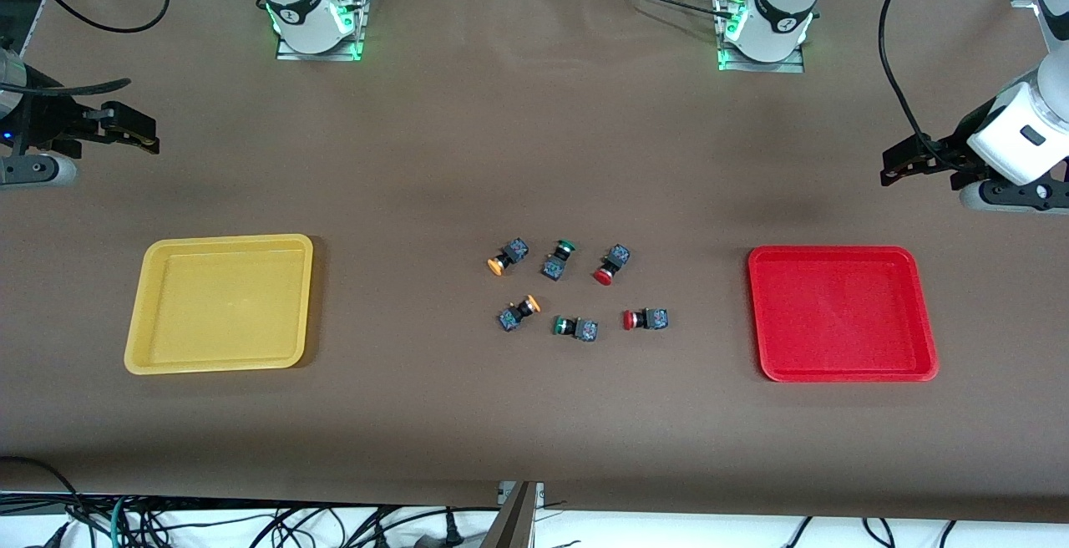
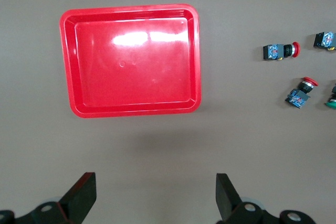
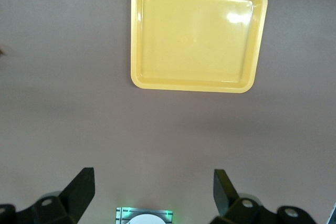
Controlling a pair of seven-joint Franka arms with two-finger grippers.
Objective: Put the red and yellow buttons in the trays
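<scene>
Both the left gripper (image 1: pixel 898 165) and the right gripper (image 1: pixel 142 134) are held wide open, empty, above bare table. Risk noted: green-capped switches (image 1: pixel 576 327) lie among the red-capped buttons (image 1: pixel 645 319) and orange-yellow-capped buttons (image 1: pixel 519 312); one could be mis-picked for the shallow red plastic tray (image 1: pixel 842 372) or yellow plastic tray (image 1: pixel 213 361).

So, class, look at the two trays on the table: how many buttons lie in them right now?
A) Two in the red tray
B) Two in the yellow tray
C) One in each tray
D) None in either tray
D: the red tray and the yellow tray hold nothing, and all six buttons lie on the table between them.
</scene>
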